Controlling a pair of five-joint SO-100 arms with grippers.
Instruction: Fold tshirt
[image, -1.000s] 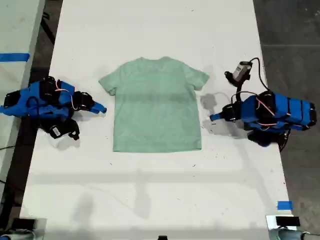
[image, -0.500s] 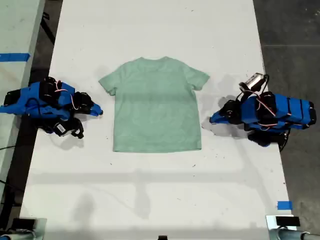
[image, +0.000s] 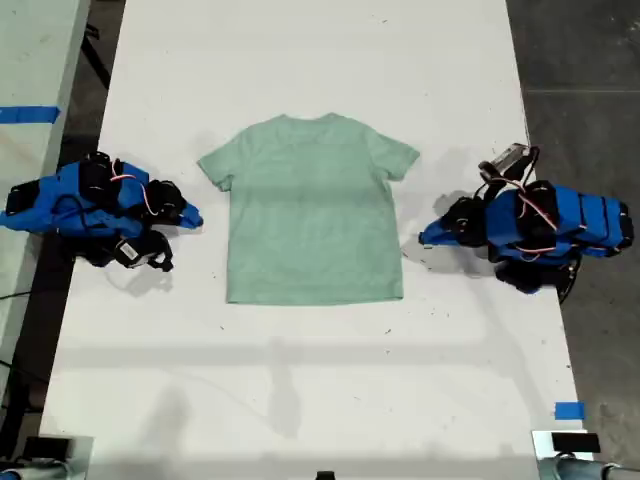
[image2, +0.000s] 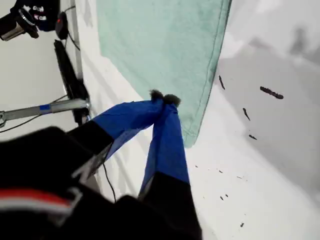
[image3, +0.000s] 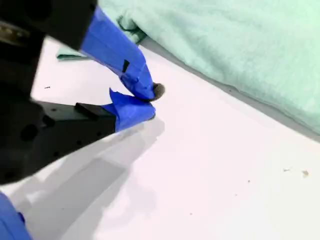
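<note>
The pale mint-green tshirt (image: 315, 210) lies flat and spread out in the middle of the white table, neck toward the exterior view's top. My first gripper (image: 424, 238) rests low on the table at the exterior view's right, shut and empty. Its tips (image2: 162, 98) sit just off the tshirt's (image2: 165, 45) side edge, near the hem corner. My second gripper (image: 197, 218) lies at the exterior view's left, also shut with nothing in it. Its tips (image3: 150, 100) are a short way from the tshirt (image3: 240, 45), below the sleeve.
The white table (image: 320, 60) extends well beyond the shirt on every side. A second pale table with blue tape (image: 28, 113) stands past a dark gap at the exterior view's left. More blue tape (image: 568, 410) marks the exterior view's lower right. Dark floor (image: 585, 60) borders the right edge.
The first arm's wrist rolled and settled lower, with its camera swinging nearer the arm. The second gripper drew back slightly from the shirt and its wrist rolled. The tshirt has not moved.
</note>
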